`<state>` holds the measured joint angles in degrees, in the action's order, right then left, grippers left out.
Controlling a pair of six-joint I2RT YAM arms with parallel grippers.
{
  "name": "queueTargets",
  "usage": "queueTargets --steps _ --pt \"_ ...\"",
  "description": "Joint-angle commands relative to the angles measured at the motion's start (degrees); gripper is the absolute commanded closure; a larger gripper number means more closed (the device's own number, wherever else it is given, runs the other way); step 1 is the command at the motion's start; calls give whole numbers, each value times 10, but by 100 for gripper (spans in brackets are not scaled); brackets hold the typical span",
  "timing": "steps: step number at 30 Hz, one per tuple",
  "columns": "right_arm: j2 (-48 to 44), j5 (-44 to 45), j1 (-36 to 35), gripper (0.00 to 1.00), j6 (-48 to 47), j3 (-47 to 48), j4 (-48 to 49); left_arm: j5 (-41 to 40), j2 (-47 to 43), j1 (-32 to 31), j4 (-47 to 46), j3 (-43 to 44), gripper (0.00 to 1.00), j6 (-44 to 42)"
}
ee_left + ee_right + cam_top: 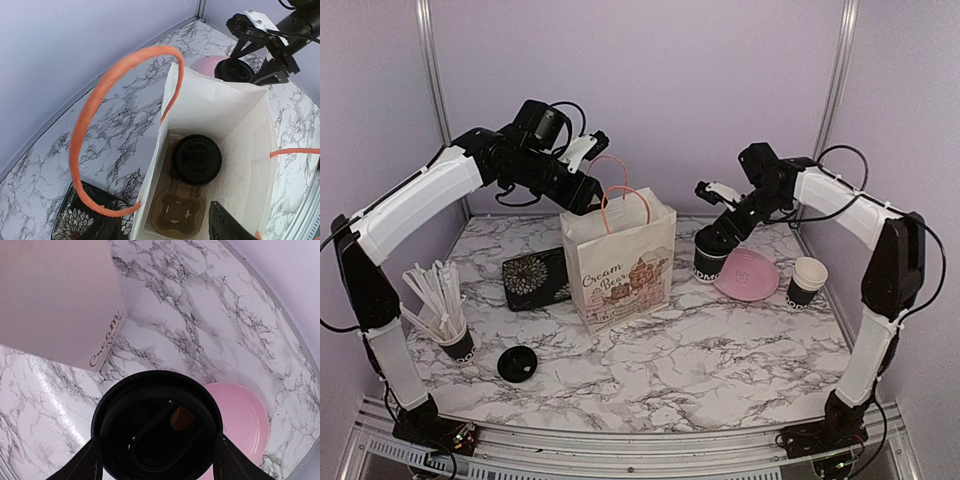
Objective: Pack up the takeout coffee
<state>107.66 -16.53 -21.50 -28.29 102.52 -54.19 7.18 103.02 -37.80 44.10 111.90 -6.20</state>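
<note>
One cup [196, 159] stands lidded inside the bag [620, 262]. The left jaws hover above the bag holding nothing, and they stand more than half open. Right of the bag, the right jaws grip a second lidded cup [710, 262] above the worktop [720, 370]. Farther right an open cup [808, 278] waits, and a loose lid [517, 364] lies left of the bag.

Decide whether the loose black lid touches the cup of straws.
Apart. The top view shows bare table between the loose lid and the straw cup.
</note>
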Motion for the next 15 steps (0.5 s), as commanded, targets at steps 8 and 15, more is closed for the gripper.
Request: queueTargets --steps 8,15 --pt "-211 -39 -111 36 -37 -233 21 -67 -52 3 -12 23 32 3" --pt "-218 -34 -258 36 -68 -271 36 -69 -80 3 -6 22 30 25"
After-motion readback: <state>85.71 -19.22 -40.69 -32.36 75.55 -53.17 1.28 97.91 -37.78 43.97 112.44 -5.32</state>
